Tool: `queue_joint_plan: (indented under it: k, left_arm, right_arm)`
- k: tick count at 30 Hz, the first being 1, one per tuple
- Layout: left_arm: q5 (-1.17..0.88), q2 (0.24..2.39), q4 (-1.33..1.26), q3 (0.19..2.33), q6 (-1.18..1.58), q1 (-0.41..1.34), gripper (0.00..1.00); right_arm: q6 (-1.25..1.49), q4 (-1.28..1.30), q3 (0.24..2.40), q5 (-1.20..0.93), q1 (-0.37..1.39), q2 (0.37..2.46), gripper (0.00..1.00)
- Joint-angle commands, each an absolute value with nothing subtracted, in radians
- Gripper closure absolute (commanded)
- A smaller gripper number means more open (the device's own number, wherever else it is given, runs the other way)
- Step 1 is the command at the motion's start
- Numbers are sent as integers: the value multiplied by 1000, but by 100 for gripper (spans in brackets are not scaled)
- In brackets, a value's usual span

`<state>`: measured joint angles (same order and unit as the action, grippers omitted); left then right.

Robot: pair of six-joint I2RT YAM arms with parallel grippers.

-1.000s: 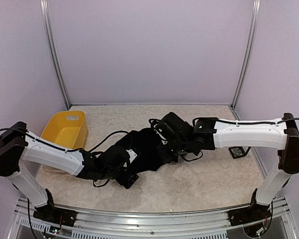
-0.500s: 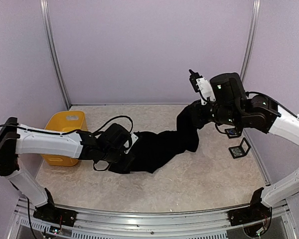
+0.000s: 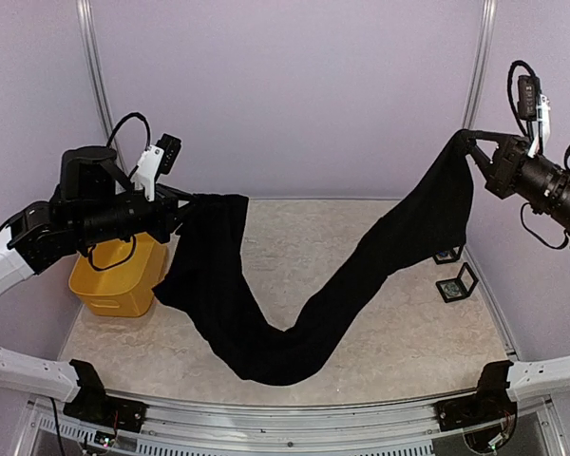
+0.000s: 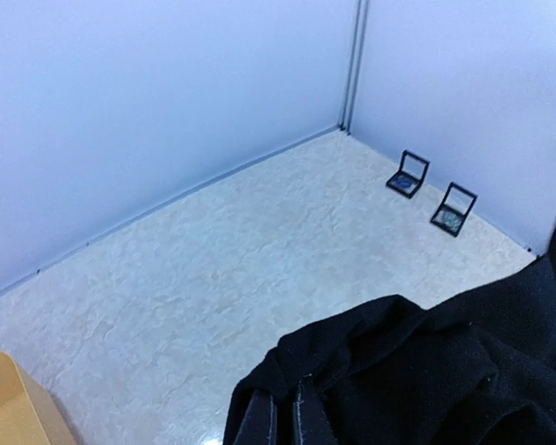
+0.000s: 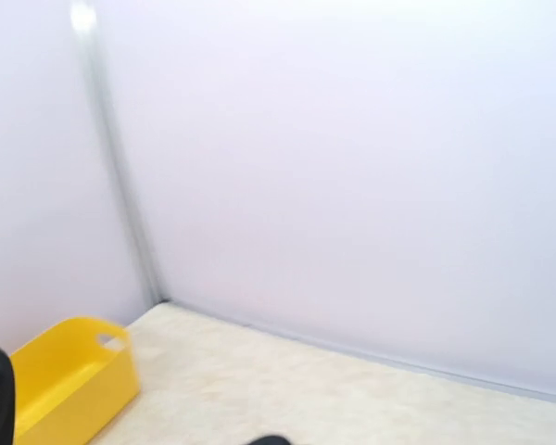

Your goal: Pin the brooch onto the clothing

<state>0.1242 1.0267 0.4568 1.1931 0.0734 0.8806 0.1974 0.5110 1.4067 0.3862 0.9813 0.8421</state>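
We had lifted the black T-shirt off the counter, left tool and right tool each clamped on an end, so it hung sagging between them, ready for spreading.

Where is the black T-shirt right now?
In the top view the black T-shirt hangs strung between the left gripper and the right gripper, sagging low over the middle of the table, right of the yellow bin.

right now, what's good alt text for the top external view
A black T-shirt hangs in a sagging U between two raised robot arms, the left pincer and right pincer each shut on an end. A yellow bin sits on the marbled table at left.
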Motion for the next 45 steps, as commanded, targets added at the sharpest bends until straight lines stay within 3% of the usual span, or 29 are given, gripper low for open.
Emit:
queue_joint_plan:
  k: [1,5,8,9,15,19,21,24,29,32,35,37,45]
  left_arm:
    - [-69,1124,453,1094,89,685,100]
    - [-99,1289,422,1056,114,518,98]
    - [-61,1464,389,1076,160,416,42]
    - [-37,1506,393,1099,178,400,32]
    - [47,1593,379,1123,203,451,7]
    - [83,1476,361,996,267,531,9]
    - [110,1406,373,920,305,580,19]
    - [121,1299,408,834,360,675,44]
    - [90,1272,425,724,423,813,55]
    - [102,1353,387,707,416,825,52]
    - [154,1451,313,713,375,821,36]
    - [192,1531,254,728,353,806,31]
    - [294,1699,161,826,303,822,30]
  right_arm:
    - [198,550,1353,545,978,855,100]
    - [231,602,1299,605,951,911,100]
    - [283,632,1255,537,863,971,100]
    - [300,633,1238,483,823,991,100]
    - [350,650,1174,418,707,1119,100]
    - [332,651,1161,424,700,1176,100]
    - [323,643,1161,415,697,1197,100]
    - [307,626,1162,406,692,1214,100]
    - [284,591,1166,385,691,1237,100]
    - [276,569,1165,375,690,1251,100]
    - [273,558,1166,372,689,1260,100]
    - [273,551,1165,362,690,1258,100]
    - [280,540,1141,350,689,1209,100]
